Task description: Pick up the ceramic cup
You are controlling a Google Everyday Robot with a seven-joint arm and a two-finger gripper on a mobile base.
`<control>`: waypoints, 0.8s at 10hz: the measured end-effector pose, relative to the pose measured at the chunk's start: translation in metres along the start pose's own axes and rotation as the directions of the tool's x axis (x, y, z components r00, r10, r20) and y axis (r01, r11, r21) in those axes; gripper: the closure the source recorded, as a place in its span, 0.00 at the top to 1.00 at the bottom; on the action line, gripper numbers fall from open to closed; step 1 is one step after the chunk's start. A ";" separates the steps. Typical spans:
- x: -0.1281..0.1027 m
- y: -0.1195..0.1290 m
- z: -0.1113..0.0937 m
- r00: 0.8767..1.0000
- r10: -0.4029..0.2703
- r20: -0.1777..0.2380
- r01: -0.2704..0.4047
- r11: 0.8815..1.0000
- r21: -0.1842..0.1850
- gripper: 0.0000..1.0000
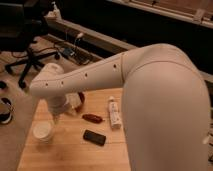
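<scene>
The cup [42,131], white and round, stands on the wooden tabletop [65,155] at the lower left of the frame, near the tabletop's left edge. The tool [56,119] hangs at the end of the big white arm [150,95], which fills the right half of the frame and reaches left across the middle. It points down and ends just above and to the right of the cup's rim. I cannot tell whether it touches the cup, nor whether it is open or closed.

A red bowl [78,100] sits behind the tool, partly hidden by it. To the right of the tool lies a small red-brown item [93,118], and further right a white tube [115,113] lies lengthwise. A black phone [94,137] lies flat below the red-brown item, well apart from the cup. A black chair [25,35] stands on the floor at the upper left.
</scene>
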 end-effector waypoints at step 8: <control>-0.047 0.072 0.070 0.961 -0.271 0.055 0.272 0.962 -0.007 0.65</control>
